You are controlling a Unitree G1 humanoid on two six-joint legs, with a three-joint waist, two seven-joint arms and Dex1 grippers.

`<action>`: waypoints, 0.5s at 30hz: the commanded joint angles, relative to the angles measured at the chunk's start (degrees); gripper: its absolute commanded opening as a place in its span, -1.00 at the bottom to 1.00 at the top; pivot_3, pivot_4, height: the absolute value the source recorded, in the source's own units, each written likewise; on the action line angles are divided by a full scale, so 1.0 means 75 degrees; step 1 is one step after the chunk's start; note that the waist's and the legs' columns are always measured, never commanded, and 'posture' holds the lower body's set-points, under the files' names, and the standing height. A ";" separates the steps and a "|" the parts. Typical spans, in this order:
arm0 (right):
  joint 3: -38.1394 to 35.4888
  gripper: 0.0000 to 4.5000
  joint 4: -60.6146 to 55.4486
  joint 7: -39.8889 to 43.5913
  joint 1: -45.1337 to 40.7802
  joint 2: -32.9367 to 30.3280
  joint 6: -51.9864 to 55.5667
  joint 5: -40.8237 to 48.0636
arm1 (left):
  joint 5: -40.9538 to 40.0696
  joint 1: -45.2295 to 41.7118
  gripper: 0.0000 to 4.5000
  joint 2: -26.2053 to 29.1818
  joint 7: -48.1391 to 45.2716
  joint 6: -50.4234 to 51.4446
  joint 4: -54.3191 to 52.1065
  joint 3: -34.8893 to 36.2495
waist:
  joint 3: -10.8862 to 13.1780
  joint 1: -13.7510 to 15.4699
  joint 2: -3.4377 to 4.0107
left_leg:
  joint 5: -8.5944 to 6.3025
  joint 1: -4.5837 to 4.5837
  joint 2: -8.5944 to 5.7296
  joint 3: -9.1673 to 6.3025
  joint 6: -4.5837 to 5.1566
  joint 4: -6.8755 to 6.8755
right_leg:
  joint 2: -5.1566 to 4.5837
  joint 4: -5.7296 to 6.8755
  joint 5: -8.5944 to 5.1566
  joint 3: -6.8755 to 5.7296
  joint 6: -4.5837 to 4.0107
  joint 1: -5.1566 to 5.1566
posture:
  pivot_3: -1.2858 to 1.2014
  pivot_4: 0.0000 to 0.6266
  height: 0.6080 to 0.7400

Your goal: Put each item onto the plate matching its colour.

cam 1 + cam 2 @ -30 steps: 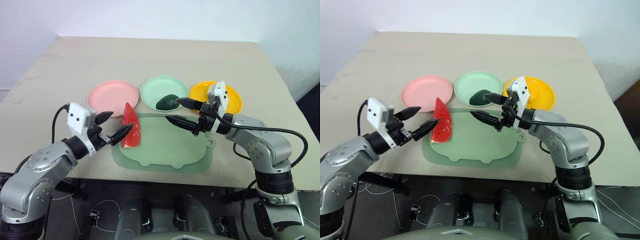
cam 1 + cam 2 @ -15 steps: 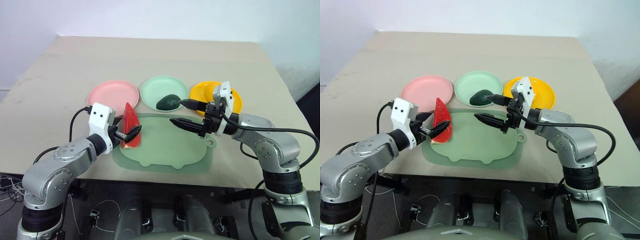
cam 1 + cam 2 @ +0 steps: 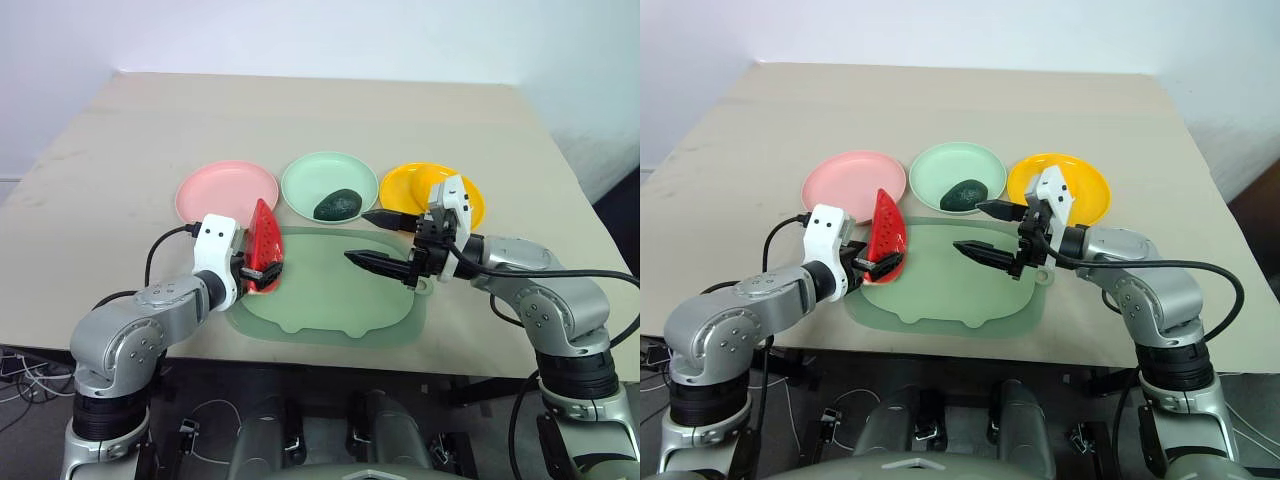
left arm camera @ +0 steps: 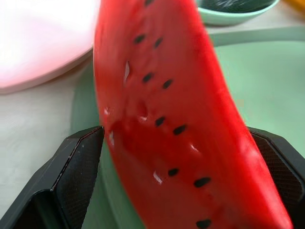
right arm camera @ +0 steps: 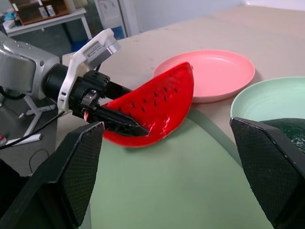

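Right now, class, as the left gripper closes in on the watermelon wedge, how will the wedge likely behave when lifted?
The watermelon wedge looks like rigid moulded plastic, so it probably stays stiff. Its glossy surface may slip between the left gripper fingers. Standing on its narrow curved rind on the mat, it could tip if nudged.

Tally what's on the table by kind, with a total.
Plates: 3 — pink plate, green plate, yellow plate
Toy fruits: 3 — watermelon wedge, avocado, yellow fruit
Mats: 1 — pale green mat
Total: 7
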 commanded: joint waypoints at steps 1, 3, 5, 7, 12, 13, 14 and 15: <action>-0.0062 0.99 -0.0176 -0.0034 -0.0045 -0.0085 -0.0233 -0.0054 | 0.0212 -0.0126 1.00 -0.0013 0.0023 0.0030 0.0026 0.0231 | 0.0000 -0.0002 0.0000 | 0.0000 0.0000 0.0000 0.0000 0.0000 0.0000 | 0.0000 0.0000 0.0000 0.0000 0.0000 0.0000 | 0.03 -0.52 0.33; -0.0058 1.00 -0.0148 -0.0039 -0.0030 -0.0089 -0.0279 -0.0098 | 0.0257 -0.0151 0.93 -0.0034 -0.0034 0.0048 0.0065 0.0261 | 0.0000 -0.0002 0.0000 | 0.0000 0.0000 0.0000 0.0000 0.0000 -0.0001 | 0.0000 0.0000 0.0000 0.0000 0.0000 -0.0001 | 0.03 -0.52 0.33; -0.0046 1.00 -0.0129 -0.0047 -0.0013 -0.0086 -0.0326 -0.0132 | 0.0307 -0.0181 0.77 -0.0069 -0.0071 0.0031 0.0091 0.0268 | 0.0000 -0.0001 0.0000 | 0.0000 0.0000 0.0001 0.0000 0.0000 -0.0001 | 0.0000 0.0000 0.0000 0.0000 0.0000 -0.0001 | 0.03 -0.52 0.33; -0.0034 1.00 -0.0104 -0.0056 0.0004 -0.0081 -0.0382 -0.0164 | 0.0348 -0.0247 0.61 -0.0114 -0.0083 0.0111 0.0119 0.0226 | 0.0000 0.0002 0.0000 | 0.0000 0.0000 0.0000 0.0000 -0.0001 0.0000 | -0.0001 -0.0001 0.0000 0.0000 -0.0001 -0.0001 | 0.03 -0.52 0.33; -0.0005 1.00 -0.0057 -0.0076 0.0023 -0.0097 -0.0488 -0.0270 | 0.0493 -0.0381 0.57 -0.0191 -0.0101 0.0149 0.0018 0.0240 | 0.0000 0.0002 0.0000 | -0.0001 -0.0001 0.0000 -0.0001 -0.0001 -0.0001 | -0.0002 -0.0002 0.0000 -0.0001 -0.0001 -0.0001 | 0.03 -0.52 0.33; -0.0003 1.00 -0.0050 -0.0079 0.0020 -0.0096 -0.0497 -0.0292 | 0.0506 -0.0426 0.56 -0.0206 -0.0098 0.0182 0.0003 0.0298 | 0.0000 0.0004 0.0000 | -0.0001 -0.0001 0.0000 -0.0001 -0.0001 -0.0001 | -0.0002 -0.0003 0.0000 -0.0001 -0.0001 -0.0002 | 0.03 -0.52 0.33; -0.0004 1.00 -0.0046 -0.0081 0.0018 -0.0095 -0.0500 -0.0305 | 0.0527 -0.0463 0.56 -0.0173 -0.0119 0.0211 -0.0014 0.0324 | 0.0000 0.0005 0.0000 | -0.0001 -0.0002 0.0000 -0.0001 -0.0001 -0.0001 | -0.0002 -0.0003 0.0000 -0.0001 -0.0001 -0.0002 | 0.03 -0.52 0.33; -0.0005 1.00 -0.0049 -0.0089 0.0023 -0.0092 -0.0500 -0.0317 | 0.0558 -0.0513 0.56 -0.0103 -0.0165 0.0180 -0.0040 0.0352 | 0.0000 0.0005 0.0000 | -0.0001 -0.0002 0.0000 -0.0001 -0.0001 -0.0001 | -0.0002 -0.0003 0.0000 -0.0001 -0.0001 -0.0002 | 0.03 -0.52 0.33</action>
